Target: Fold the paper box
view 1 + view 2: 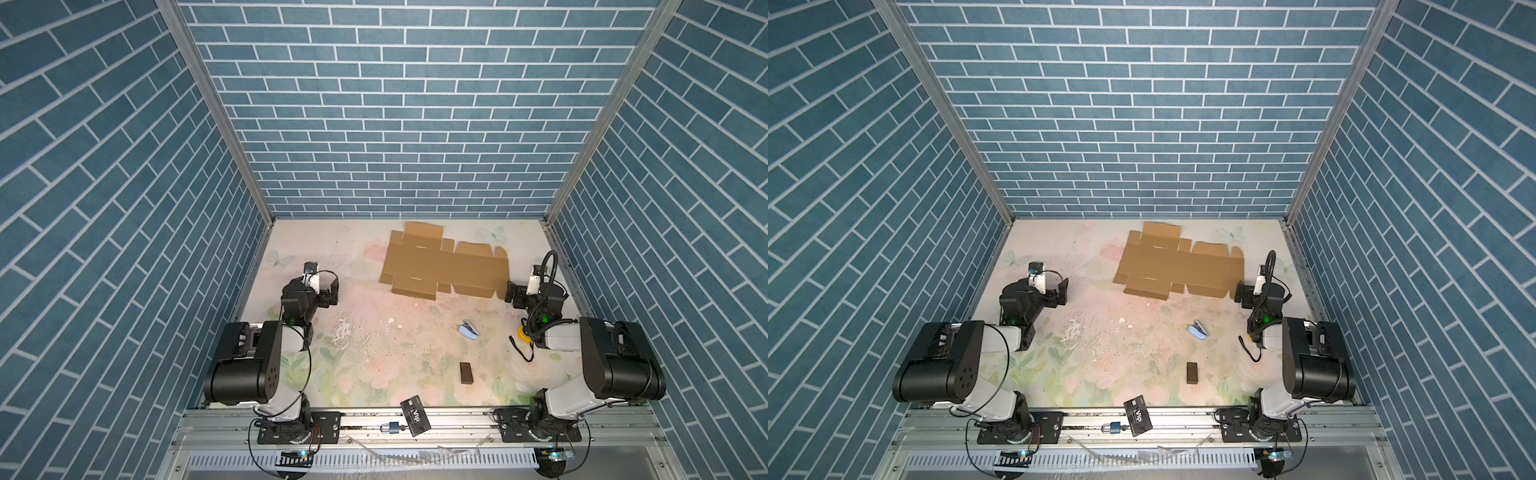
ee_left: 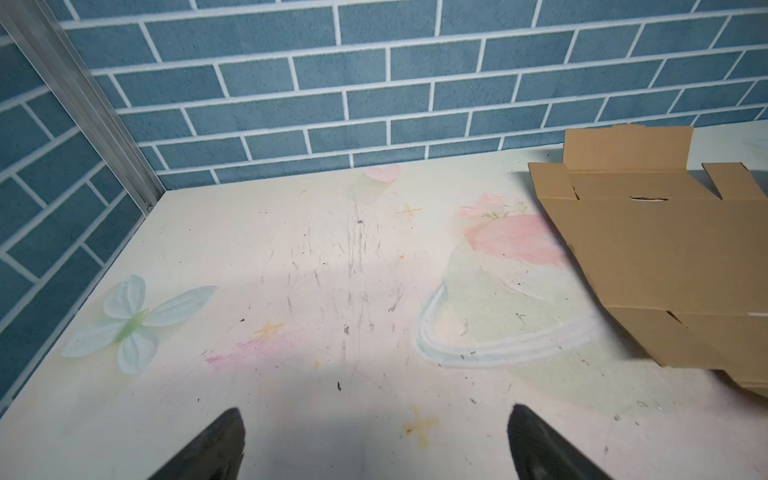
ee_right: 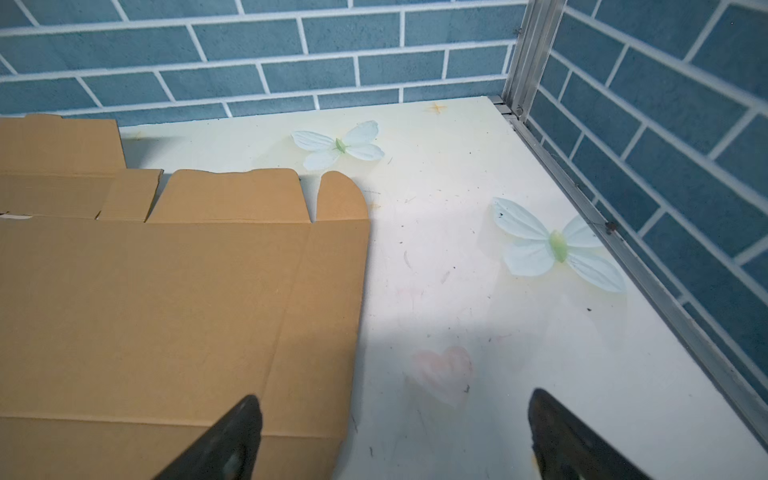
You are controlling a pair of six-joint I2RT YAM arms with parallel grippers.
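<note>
Setting: a booth of blue brick-pattern walls (image 1: 395,104) encloses a pale, flower-printed desk (image 1: 374,332), scuffed around its middle.
Task's thing: the paper box (image 1: 444,266), a tan corrugated cardboard die-cut sheet with flaps and tabs, lies unfolded and nearly flat along the desk's far edge, nearer the far right corner than the far left. In both top views 1 flap on its far side looks slightly lifted.
Left arm: the left pincer (image 1: 331,289) is spread wide and empty over bare desk toward the left edge, well apart from the sheet. Its wrist view catches only 1 end of the cardboard.
Right arm: the right pincer (image 1: 512,293) is spread wide and holds nothing, just beside the sheet's near right corner. In its wrist view 1 finger (image 3: 232,440) hangs over that corner; whether it touches I cannot tell.
Clutter: a small dark brown rectangular block (image 1: 466,372) and a light blue stapler-like item (image 1: 469,330) sit right of the desk's middle. A black "VIP" card (image 1: 414,415) and a small padlock (image 1: 392,427) lie at the near edge. All are well apart from the sheet.
Step in hand: the very start, as I read it. No panel is folded up.
Next move: probably 1 pincer slips under an edge flap and raises it along its crease while the other pins the base panel. Flat cardboard offers little to pinch, so a low, shallow approach seems needed, and the sheet may slide.
</note>
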